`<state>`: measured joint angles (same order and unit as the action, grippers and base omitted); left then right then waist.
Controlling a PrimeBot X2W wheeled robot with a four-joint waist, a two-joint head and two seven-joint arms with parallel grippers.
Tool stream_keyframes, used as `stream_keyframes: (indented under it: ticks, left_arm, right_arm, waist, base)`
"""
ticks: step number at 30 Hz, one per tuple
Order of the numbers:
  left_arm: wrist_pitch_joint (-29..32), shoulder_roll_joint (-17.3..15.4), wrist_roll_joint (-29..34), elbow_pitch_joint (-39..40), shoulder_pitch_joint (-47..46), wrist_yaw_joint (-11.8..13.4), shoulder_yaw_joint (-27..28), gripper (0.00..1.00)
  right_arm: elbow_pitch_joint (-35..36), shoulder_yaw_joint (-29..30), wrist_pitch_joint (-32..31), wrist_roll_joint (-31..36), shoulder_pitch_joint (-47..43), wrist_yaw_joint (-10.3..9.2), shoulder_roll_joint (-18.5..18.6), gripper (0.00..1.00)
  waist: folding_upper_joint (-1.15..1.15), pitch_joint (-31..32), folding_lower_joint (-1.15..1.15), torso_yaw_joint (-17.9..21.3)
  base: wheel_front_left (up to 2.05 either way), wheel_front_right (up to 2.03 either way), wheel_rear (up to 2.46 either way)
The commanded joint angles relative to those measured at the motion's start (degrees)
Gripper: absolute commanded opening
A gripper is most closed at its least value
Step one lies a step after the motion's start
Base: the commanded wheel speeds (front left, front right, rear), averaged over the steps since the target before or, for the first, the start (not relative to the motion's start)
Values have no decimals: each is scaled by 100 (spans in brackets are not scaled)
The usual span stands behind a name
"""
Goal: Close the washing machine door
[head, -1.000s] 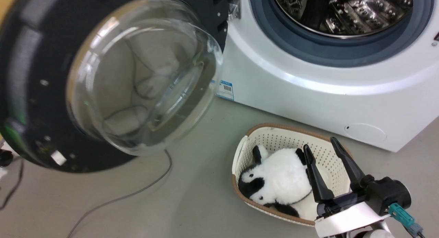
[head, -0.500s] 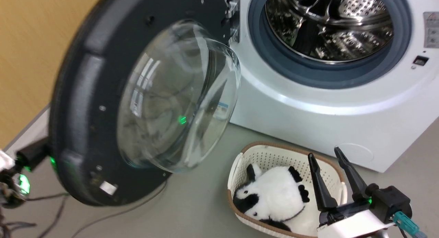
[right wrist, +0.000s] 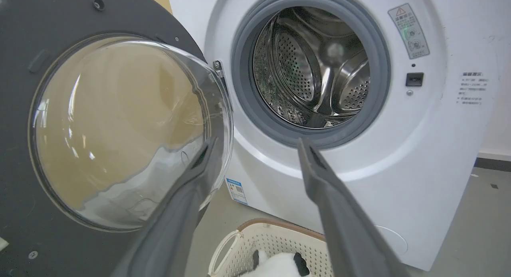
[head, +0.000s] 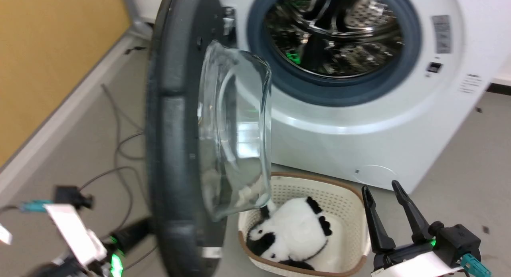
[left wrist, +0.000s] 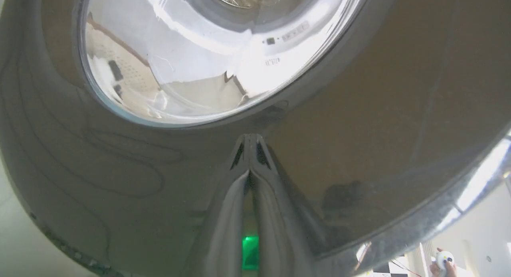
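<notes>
The washing machine door stands roughly edge-on in the head view, half swung out from the white washing machine, its glass bowl facing the drum opening. In the left wrist view my left gripper is shut, tips touching the door's glossy outer face just below the glass. My left arm's white wrist shows behind the door at the lower left. My right gripper is open and holds nothing, hanging low beside the basket, its fingers pointing at the machine's front.
A cream basket with a panda plush sits on the floor before the machine, under the door's lower edge. Cables lie on the floor left of the door. A yellow wall stands at the left. A person's hand holds a controller.
The door has swung from facing me to nearly edge-on, toward the machine. The head view has also shifted, and my left arm has come into it at the lower left.
</notes>
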<state>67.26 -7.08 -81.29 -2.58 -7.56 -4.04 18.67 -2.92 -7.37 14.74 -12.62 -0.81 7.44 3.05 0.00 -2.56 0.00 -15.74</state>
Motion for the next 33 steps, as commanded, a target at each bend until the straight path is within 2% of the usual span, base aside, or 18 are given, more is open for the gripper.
stream_keyframes:
  ticks: [1,7,19,20,27,33]
  left_arm:
    - [9,129,-69,108,163,26,-86,0]
    - [-405,381,-203,258,485,-26,-504,0]
    - [-1905,419,-610,27,636,-307,-1517,0]
    - [-1905,419,-610,27,636,-307,-1517,0]
    - [-3159,419,-595,40,304,-342,-1936,0]
    - [-4247,420,-516,-115,-152,-344,-2081,0]
  right_arm:
    - [30,26,26,-16,-69,5,-16,100]
    - [56,112,26,26,-127,5,-16,100]
    - [50,89,26,132,-113,5,-17,100]
    - [50,89,26,132,-113,5,-17,100]
    - [143,37,26,123,-91,5,-17,100]
    - [191,-29,26,69,-90,5,-17,100]
  waist:
    - [0,20,0,221]
    - [0,-44,0,675]
    - [0,-192,0,1849]
    - [0,-192,0,1849]
    - [0,-338,0,2494]
    - [0,-462,0,2899]
  base:
    - [0,0,0]
    - [0,0,0]
    - [0,0,0]
    - [0,0,0]
    - [0,0,0]
    - [0,0,0]
